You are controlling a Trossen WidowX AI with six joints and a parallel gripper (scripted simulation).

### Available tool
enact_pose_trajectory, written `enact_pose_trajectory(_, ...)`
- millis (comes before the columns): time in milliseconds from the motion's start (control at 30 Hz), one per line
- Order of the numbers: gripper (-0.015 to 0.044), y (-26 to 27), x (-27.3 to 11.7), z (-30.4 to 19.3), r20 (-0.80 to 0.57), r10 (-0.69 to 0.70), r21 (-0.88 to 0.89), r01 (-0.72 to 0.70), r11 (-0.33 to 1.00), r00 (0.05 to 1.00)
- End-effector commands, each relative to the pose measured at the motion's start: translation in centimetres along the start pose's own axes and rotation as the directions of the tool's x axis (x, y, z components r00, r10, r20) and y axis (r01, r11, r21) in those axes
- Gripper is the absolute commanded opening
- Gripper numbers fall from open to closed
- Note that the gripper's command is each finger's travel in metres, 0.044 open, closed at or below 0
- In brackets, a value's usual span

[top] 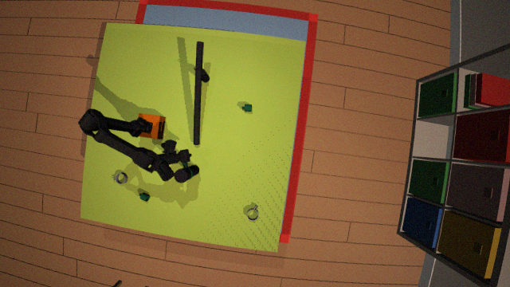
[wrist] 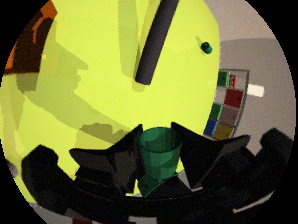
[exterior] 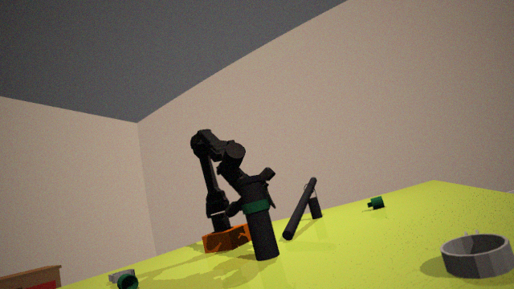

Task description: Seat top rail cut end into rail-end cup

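The black rail passes through the thin loop at the small post. Its near end is low and apart from the green rail-end cup. The big dark post stands upright, with the green band around its upper part, some way below the top. My gripper is shut on the green cup, one finger on each side, its mouth open and empty. In the exterior view the post hides the fingertips and the cup.
Loose green fittings and a grey band lie on the yellow-green table. Another grey band is at the left in the top view. An orange block is at the arm's base.
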State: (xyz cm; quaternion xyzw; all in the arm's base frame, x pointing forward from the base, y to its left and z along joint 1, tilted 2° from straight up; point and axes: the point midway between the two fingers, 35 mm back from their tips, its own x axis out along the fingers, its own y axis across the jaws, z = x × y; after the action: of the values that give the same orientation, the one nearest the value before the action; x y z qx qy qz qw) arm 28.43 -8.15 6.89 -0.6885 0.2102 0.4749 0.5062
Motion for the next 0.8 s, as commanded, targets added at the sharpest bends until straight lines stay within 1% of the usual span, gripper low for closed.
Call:
enact_pose_trajectory(0,0.0,-0.1,0.1,-0.1,-0.021,0.002,0.02,-0.002,1.0,1.0)
enact_pose_trajectory(767,0.0,-1.7,0.9,-0.3,-0.116,0.011,0.188,0.011,0.982,0.993)
